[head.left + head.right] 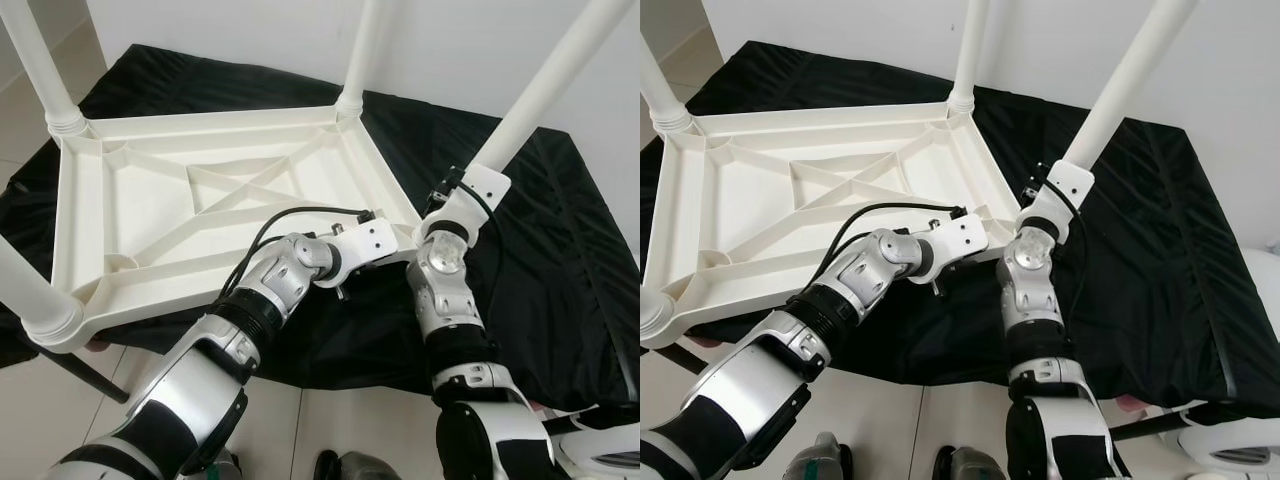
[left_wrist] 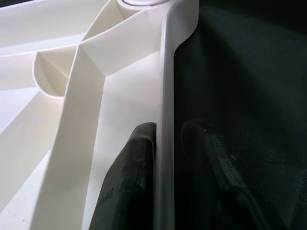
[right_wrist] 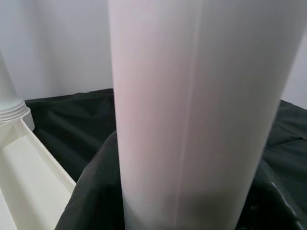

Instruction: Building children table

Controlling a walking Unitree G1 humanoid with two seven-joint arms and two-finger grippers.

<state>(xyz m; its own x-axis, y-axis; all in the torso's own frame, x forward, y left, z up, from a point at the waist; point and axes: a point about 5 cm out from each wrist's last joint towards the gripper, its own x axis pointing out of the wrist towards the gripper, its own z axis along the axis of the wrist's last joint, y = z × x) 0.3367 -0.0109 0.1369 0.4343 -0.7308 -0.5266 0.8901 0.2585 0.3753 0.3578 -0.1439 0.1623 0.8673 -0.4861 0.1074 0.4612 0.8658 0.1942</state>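
Now hold the upside-down table top (image 1: 200,190), lying on the black cloth (image 1: 560,230), tight by its rim with the left claw (image 2: 165,139), keep the right claw (image 1: 470,190) wrapped round the fourth leg (image 1: 540,90), and push straight into the near corner.

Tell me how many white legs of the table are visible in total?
4. Far-left leg and far leg stand in their corners; near-left leg too. The fourth leg is held by the right claw at the near-right corner.
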